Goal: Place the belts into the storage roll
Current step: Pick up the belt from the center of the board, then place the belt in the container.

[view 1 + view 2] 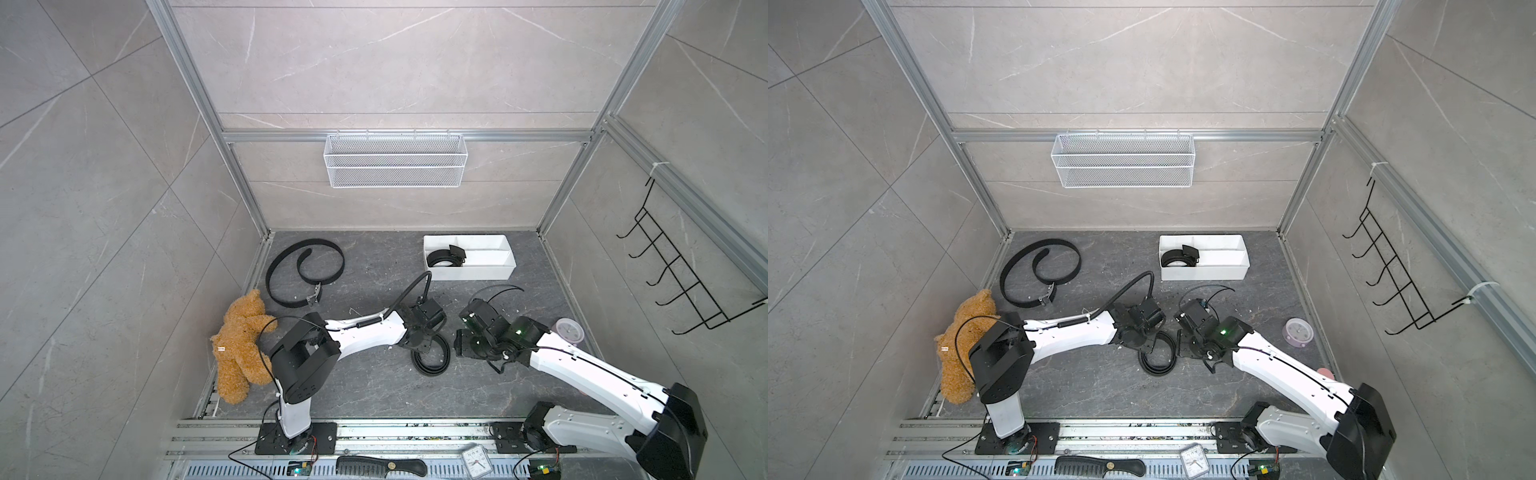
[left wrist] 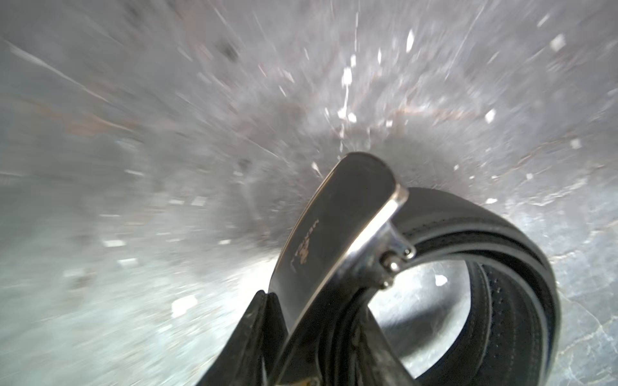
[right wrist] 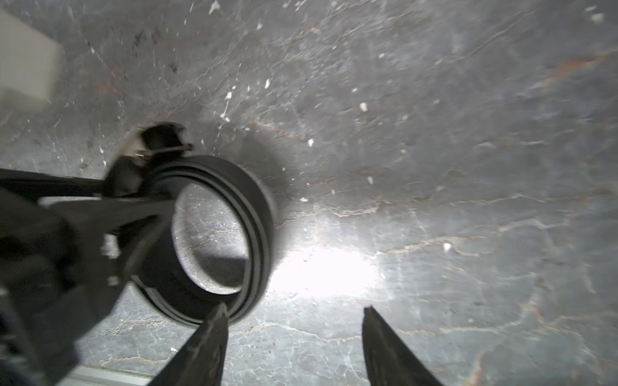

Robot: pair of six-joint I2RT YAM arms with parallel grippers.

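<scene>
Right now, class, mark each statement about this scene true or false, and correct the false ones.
1. A coiled belt lies in the tray. True.
2. The right pincer grips a belt. False: the right pincer is open, with nothing between its fingers.
3. The left pincer holds a second coil. True.
4. The teddy sits in the wire basket. False: the teddy lies on the floor.
</scene>
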